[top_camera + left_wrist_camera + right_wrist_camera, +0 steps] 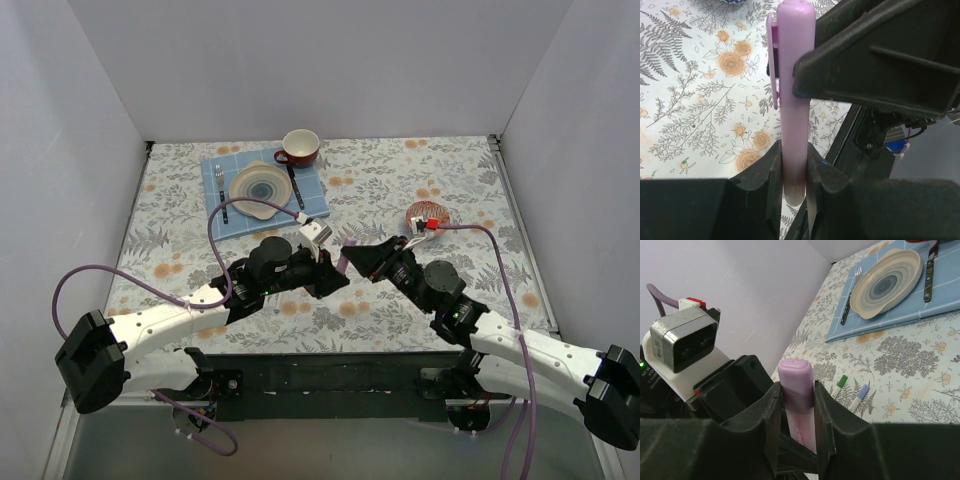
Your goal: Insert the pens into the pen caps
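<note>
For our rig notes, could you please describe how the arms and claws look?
The left arm and right arm have white links and black joints. The left claw and right claw are matte black, angular. Each trails purple cables; a red-tagged grey camera box tops the left wrist.

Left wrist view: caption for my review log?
Left hand holds the pink pen low; right hand clamps its lilac cap above a floral tablecloth.

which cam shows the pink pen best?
Left wrist: the pen shows almost end to end, clip included, its lower end in the left gripper, the right gripper clamped across it. Right wrist shows only one end between its fingers. Top external shows a sliver between the grippers.
</note>
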